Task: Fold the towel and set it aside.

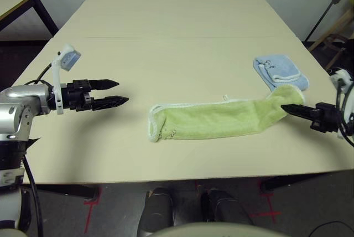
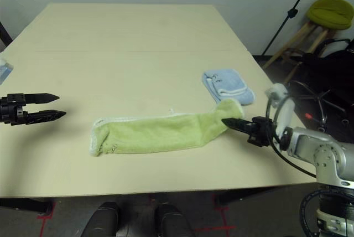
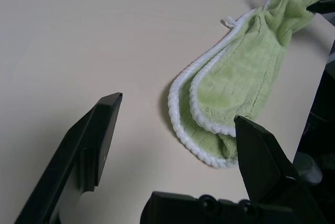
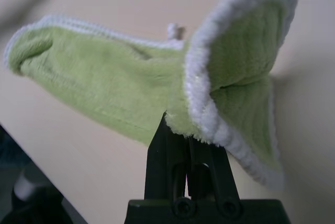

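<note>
One towel [image 1: 210,119], light green with white edging, lies folded into a long strip across the near middle of the main beige table [image 1: 166,21]. Its right end is lifted and pinched in the right gripper [image 2: 228,122], whose two black fingers are clenched on the cloth's edge. One smaller light-blue cloth [image 1: 279,71] sits folded just beyond that raised end. At the left, the left gripper [image 1: 120,93] hovers over bare tabletop, well apart from the towel, its two fingers spread and holding nothing.
</note>
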